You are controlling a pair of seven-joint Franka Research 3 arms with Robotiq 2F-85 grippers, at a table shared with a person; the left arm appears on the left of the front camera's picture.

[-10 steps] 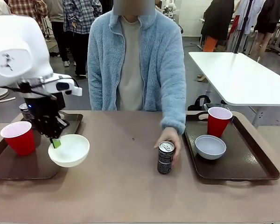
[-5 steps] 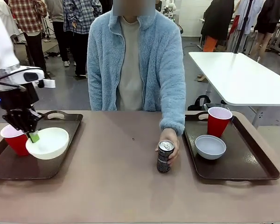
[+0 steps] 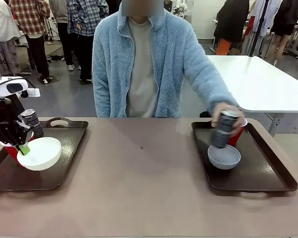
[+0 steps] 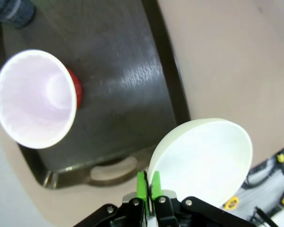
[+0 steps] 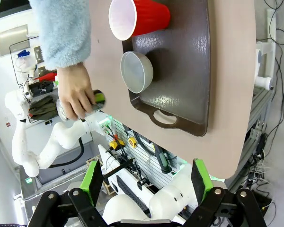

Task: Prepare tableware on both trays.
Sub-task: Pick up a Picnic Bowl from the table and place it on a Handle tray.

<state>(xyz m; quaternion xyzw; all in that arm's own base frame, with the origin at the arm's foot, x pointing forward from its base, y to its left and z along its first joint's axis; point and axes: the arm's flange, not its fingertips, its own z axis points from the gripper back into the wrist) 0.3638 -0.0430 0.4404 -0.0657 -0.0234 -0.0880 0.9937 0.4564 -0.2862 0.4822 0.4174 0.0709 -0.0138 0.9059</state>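
Front: my left gripper (image 3: 24, 148) was pinching the white bowl (image 3: 39, 153) by its rim, held over the left tray (image 3: 64, 153); placing step. Next I needed to lower and let go. Cup (image 3: 9, 150) and can (image 3: 32, 122) sat just behind it.

Left wrist: cup (image 4: 35, 105) looked empty, bowl (image 4: 203, 158) too.

Right wrist: my right gripper (image 5: 146, 182) was spread, holding nothing, well back from the right tray (image 5: 189, 71); grey bowl (image 5: 136, 72) empty, a hand (image 5: 75, 97) holding the second can (image 5: 97, 98).

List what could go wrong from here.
1. The left gripper pinches the white bowl by its rim alone; it may tip or slip over the left tray.
2. Lowered here, the bowl could knock the red cup beside it.
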